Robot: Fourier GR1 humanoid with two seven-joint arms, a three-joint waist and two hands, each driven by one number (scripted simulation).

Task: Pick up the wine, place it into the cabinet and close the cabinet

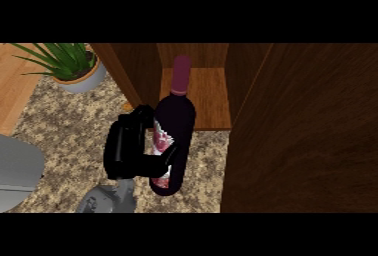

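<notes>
Forearm (109,197): grey, coming up from the near edge, left of centre.
Potted plant (74,67): far left on the speckled tabletop (63,135), well apart from the work.
Left hand (125,145): curled round the wine bottle (177,120) from its left, thumb across the label.
Bottle's place: base near, neck pointing far, over the cabinet shelf (212,95).
Cabinet door (303,130): swung open, just right of the bottle.
Step in hand: carry further in, keep clear of the door, seat the base on the shelf before letting go.
</notes>
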